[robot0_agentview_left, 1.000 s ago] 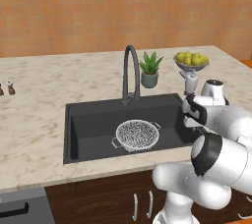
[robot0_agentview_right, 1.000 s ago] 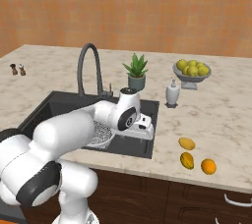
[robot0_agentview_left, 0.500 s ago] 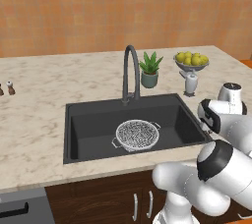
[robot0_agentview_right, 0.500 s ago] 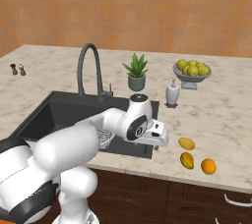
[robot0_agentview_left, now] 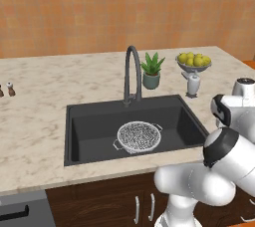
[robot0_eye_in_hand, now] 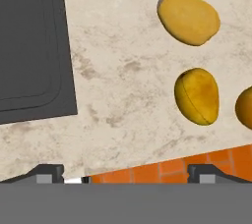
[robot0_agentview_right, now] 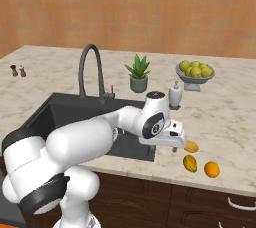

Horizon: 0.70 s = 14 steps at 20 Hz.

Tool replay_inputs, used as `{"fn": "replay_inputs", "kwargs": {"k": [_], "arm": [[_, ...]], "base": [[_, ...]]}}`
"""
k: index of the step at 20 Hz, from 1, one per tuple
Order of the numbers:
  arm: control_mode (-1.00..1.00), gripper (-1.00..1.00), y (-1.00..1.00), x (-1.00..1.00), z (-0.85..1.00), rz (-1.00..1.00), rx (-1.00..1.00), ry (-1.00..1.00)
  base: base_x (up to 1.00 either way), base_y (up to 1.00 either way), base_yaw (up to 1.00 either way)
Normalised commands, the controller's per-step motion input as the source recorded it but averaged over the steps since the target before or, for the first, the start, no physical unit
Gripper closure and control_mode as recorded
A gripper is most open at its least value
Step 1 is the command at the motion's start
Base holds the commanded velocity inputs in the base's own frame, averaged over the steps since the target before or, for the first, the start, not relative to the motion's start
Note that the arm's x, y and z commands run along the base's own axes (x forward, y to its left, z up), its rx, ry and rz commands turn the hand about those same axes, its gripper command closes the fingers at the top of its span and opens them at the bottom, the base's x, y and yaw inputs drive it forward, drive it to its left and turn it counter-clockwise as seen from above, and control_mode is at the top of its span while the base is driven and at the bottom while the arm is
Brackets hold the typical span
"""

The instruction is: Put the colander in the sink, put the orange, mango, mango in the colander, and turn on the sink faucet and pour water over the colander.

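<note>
Colander (robot0_agentview_left: 139,137) sits in the sink (robot0_agentview_left: 84,126), right of centre on the black floor, with no fruit in it. From the colander, the faucet (robot0_agentview_left: 130,74) stands at about 12 o'clock on the back rim, its spout arching toward the front; no water shows.

Nearest the front edge in the right base view, the orange (robot0_agentview_right: 212,169) lies on the counter (robot0_agentview_right: 230,122), with one mango (robot0_agentview_right: 189,163) just beside it at 9 o'clock and the other mango (robot0_agentview_right: 191,146) a little farther back, close to the first. All three are right of the sink, apart from it. The gripper (robot0_agentview_right: 175,148) hangs over the counter between the sink's right rim and the fruit, near the rear mango; whether it touches it I cannot tell. Its jaws stand wide apart with nothing between them. In the hand view both mangos lie ahead of the fingertips (robot0_eye_in_hand: 49,173), clear of them.

Farther back, a soap bottle (robot0_agentview_right: 174,95) stands at about 12 o'clock from the gripper, a potted plant (robot0_agentview_right: 138,73) at 11, a bowl (robot0_agentview_right: 195,74) of yellow-green fruit at 1. Two shakers (robot0_agentview_right: 18,70) stand at the far left.
</note>
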Motion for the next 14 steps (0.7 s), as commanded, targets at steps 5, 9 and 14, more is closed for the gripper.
{"fn": "replay_inputs", "kwargs": {"k": [5, 9, 14], "arm": [[-1.0, -1.0, -0.41, -0.21, 0.03, 0.05, 0.0, 0.01], [-1.0, -1.0, -0.41, -0.2, 0.0, 0.07, 0.0, -0.03], [-1.0, -1.0, -0.36, -0.03, -0.16, 0.02, 0.0, -0.01]], "base": [[0.0, 0.0, 0.0], [0.0, 0.0, 0.0], [0.0, 0.0, 0.0]]}}
